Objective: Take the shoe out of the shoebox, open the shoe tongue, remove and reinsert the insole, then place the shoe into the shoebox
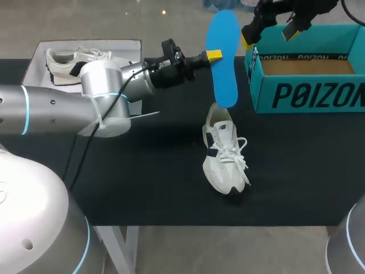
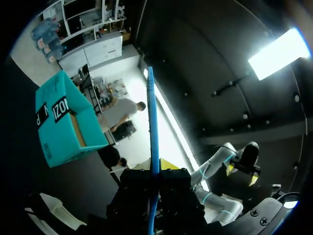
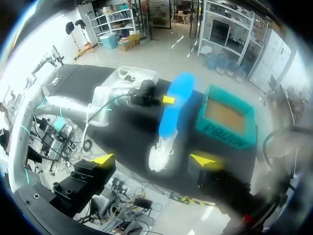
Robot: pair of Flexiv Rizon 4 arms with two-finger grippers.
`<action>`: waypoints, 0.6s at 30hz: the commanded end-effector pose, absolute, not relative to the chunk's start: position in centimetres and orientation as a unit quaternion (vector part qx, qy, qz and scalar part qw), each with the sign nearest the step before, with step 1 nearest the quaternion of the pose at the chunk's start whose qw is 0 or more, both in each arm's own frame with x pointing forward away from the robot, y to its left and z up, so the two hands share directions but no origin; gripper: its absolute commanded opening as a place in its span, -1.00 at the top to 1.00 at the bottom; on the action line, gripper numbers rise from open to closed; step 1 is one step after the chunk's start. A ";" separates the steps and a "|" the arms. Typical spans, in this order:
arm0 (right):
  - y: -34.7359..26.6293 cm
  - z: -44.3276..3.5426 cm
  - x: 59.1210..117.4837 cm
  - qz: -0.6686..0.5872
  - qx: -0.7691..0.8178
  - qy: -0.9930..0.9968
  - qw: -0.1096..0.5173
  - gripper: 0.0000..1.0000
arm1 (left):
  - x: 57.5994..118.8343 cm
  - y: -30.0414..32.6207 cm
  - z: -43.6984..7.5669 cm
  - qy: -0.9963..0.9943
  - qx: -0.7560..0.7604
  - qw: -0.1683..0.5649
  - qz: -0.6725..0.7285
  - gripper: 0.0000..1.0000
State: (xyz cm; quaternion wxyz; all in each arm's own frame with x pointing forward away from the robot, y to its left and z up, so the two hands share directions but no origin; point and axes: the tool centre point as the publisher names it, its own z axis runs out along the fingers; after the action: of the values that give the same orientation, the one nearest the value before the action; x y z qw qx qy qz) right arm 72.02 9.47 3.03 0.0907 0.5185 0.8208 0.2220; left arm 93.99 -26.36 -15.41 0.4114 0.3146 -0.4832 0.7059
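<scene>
Left tool [image 1: 214, 55] is clamped on the blue insole [image 1: 222, 57], which is held up in the air over the black counter [image 1: 142, 188], standing nearly vertical with the wider end on top. In the left wrist view the insole is seen edge-on as a thin blue line, pinched between the two fingers. Right under its lower end, the white shoe [image 1: 224, 151] with dark trim is sat upright on its sole around the middle of the counter, heel toward the far side, toe toward the near edge, laces loose. Whether the insole tip is actually touching the heel opening can't really be told from the head view; it just overlaps it. The teal shoebox [image 1: 308, 74] is parked open on the far right of the counter, well apart from the shoe, with its brown bottom showing. Right tool [image 1: 268, 34] is hung above the box's far left corner, yellow tips spread wide. Over at the far left, a second shoe [image 1: 74, 64] is lying in a white tray [image 1: 34, 65].
</scene>
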 end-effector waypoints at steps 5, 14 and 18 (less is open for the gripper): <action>12.2 2.0 72.3 0.218 0.536 0.809 0.103 -1.00 | 93.9 -26.4 -15.4 -0.483 0.316 0.411 0.706 1.00; 13.9 1.2 72.2 0.226 0.540 0.805 0.097 -1.00 | 93.9 -26.4 -15.4 -0.483 0.316 0.411 0.706 1.00; 14.0 1.3 72.2 0.234 0.537 0.805 0.096 -1.00 | 93.9 -26.4 -15.4 -0.483 0.316 0.411 0.706 1.00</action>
State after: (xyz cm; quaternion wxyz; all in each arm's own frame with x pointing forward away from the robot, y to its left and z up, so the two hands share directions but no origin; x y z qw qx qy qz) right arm 72.05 14.03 1.52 0.0984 0.5367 0.8050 0.2327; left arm 93.97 -26.35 -15.41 0.4113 0.3147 -0.4832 0.7059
